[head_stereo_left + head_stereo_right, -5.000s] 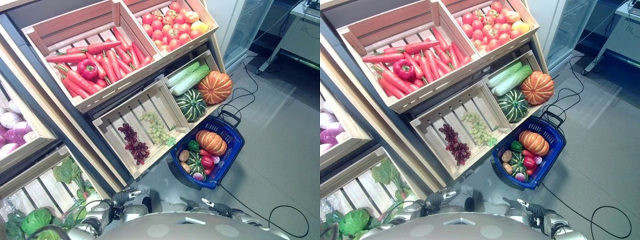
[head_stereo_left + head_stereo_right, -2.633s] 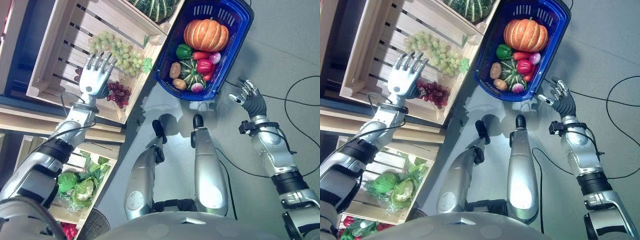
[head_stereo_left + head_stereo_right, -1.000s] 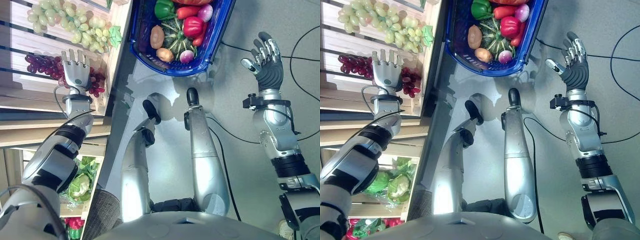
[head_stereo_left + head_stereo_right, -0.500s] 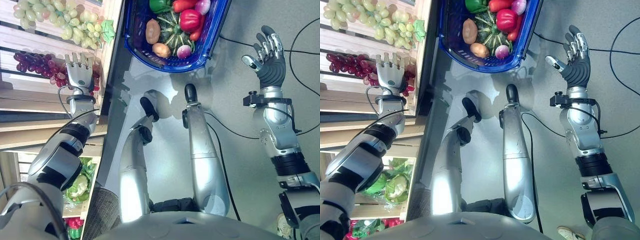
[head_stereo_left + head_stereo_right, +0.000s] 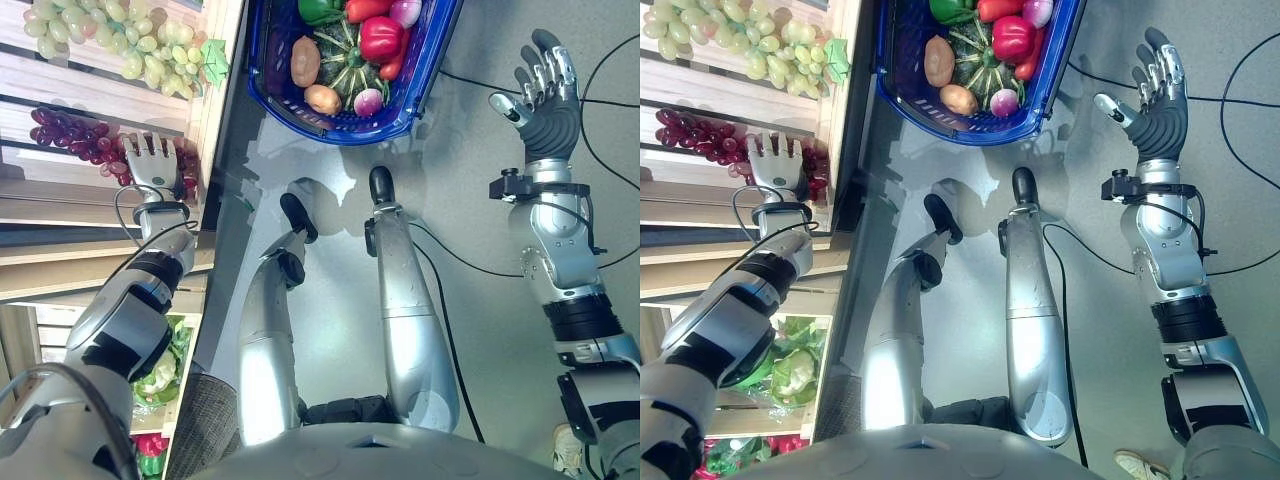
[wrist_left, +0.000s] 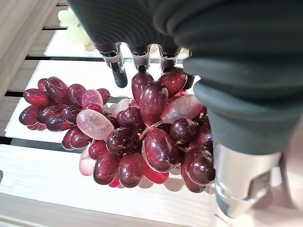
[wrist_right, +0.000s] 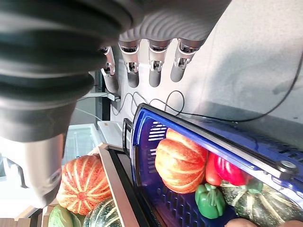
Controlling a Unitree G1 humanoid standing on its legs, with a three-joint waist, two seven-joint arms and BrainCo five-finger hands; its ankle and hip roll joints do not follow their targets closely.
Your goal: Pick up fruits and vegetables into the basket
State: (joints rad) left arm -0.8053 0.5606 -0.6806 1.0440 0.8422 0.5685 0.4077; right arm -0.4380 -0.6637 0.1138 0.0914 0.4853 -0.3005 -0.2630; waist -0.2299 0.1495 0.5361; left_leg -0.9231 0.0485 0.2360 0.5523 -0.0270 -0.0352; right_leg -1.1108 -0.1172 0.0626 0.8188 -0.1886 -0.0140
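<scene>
- Nearest: left hand (image 5: 153,165) reaching into wooden crate (image 5: 60,210), palm over red grapes (image 6: 142,137). Fingers straight, spread over top of bunch, thumb low beside it; nothing gripped yet.
- Red grapes lying on crate slats, close to front lip, loose tail of berries trailing off to one side.
- Risk: closing on outer berries only, w/ stem missed; bunch likely to slip or hang lopsided on lift.
- Risk: fingertips catching slat gaps or crate lip during close, nudging bunch away.
- Further in: green grapes (image 5: 120,45) just beyond, apart from red; accidental snag possible if reach goes too deep.
- Right hand (image 5: 545,95) raised over bare floor, fingers open & relaxed, holding nothing.
- Farthest: blue basket (image 5: 420,85) on floor beside crate, already crowded w/ veg; grapes dropped near rim may roll out.
</scene>
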